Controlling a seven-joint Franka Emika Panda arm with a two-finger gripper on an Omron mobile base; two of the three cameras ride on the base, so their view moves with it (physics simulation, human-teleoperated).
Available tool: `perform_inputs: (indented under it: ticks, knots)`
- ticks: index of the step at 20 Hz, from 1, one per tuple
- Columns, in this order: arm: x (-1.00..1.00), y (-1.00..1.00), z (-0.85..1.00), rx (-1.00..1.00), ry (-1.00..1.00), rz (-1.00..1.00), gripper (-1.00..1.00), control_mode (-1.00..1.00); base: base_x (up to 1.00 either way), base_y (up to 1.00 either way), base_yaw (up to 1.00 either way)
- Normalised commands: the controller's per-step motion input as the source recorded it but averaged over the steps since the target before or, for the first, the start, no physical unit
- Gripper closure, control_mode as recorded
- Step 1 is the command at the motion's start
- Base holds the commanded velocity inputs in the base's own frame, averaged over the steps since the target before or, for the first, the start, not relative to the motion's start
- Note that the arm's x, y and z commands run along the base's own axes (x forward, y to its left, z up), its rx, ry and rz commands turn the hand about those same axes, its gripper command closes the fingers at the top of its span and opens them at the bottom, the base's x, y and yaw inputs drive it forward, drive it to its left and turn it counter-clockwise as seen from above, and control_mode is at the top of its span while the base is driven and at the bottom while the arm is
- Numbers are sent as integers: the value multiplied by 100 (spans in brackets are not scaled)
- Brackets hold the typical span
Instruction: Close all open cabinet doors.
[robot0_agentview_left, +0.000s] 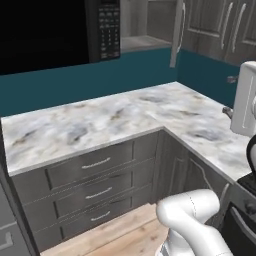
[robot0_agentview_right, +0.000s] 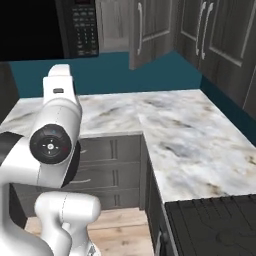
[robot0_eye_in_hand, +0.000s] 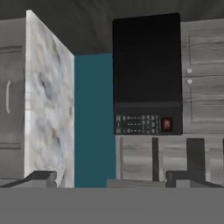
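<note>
At the top of the left base view, right of centre, one cabinet door (robot0_agentview_left: 176, 32) stands open, swung out from the wall so that its thin edge faces the camera; in the right base view the same door (robot0_agentview_right: 145, 31) shows its grey wood-grain face and a long silver bar handle (robot0_agentview_right: 140, 29). Behind it the open cabinet (robot0_agentview_left: 145, 22) shows a bare shelf. To the right, the closed cabinet doors (robot0_agentview_left: 225, 25) lie flat in their row along the other wall.

The black microwave (robot0_agentview_left: 55, 32) hangs at the upper left, its keypad (robot0_agentview_left: 109, 27) just beside the open cabinet. In the hand view, rolled on its side, the microwave (robot0_eye_in_hand: 148, 61) sits at the upper centre; the gripper (robot0_eye_in_hand: 117, 177) is at the bottom edge, its two dark fingertips (robot0_eye_in_hand: 41, 177) wide apart – released, holding nothing.

The marble countertop (robot0_agentview_left: 100, 120) runs in an L around the corner; a teal backsplash (robot0_agentview_left: 75, 82) rises behind it. Below are grey drawer fronts (robot0_agentview_left: 95, 165) with horizontal handles; a black stove top (robot0_agentview_right: 215, 225) lies at the lower right of the right base view – the floor (robot0_agentview_left: 125, 235) is light wood.
</note>
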Motion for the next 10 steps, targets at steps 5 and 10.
perform_inputs:
  ticks: [5,10]
  knots:
    - [0,0,0,0,0,0,-100,100,64,-16,2]
    - [0,0,0,0,0,0,-100,100,58,-15,2]
